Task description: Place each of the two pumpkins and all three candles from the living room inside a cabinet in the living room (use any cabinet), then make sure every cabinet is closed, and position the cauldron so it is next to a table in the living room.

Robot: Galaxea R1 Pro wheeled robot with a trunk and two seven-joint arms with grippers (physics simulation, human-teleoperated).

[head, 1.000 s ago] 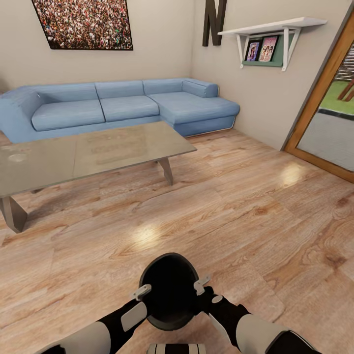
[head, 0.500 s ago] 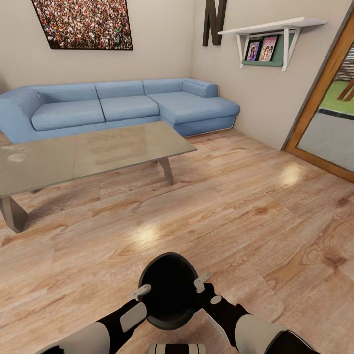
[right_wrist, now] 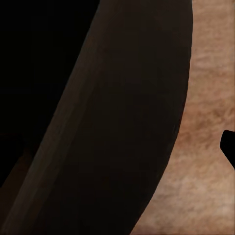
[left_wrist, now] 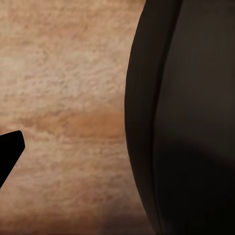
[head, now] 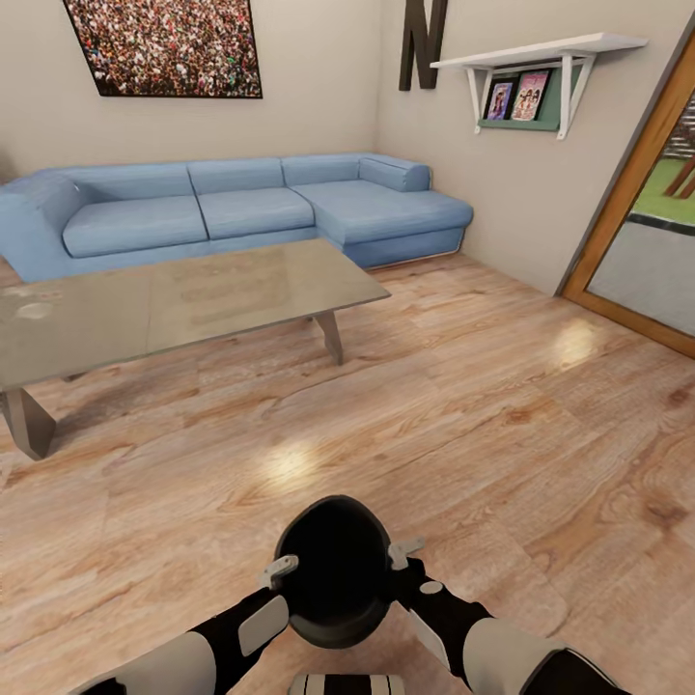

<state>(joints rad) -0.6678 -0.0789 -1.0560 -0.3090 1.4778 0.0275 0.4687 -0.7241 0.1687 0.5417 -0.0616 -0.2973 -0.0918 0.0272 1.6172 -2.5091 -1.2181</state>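
A: What sits lowest in the head view?
B: The cauldron (head: 333, 569), at bottom centre above the floor (head: 463, 425). The left jaws (head: 280, 569) press its left rim and the right jaws (head: 403, 552) its right rim, so each set is clenched on the cauldron, one finger inside and one outside.

A: And beyond that?
B: The coffee table (head: 183, 299) stands at centre left, well apart from the cauldron. Behind it is a blue sofa (head: 241, 208), with a picture (head: 164, 43) at upper left and a shelf (head: 536, 48) at upper right.
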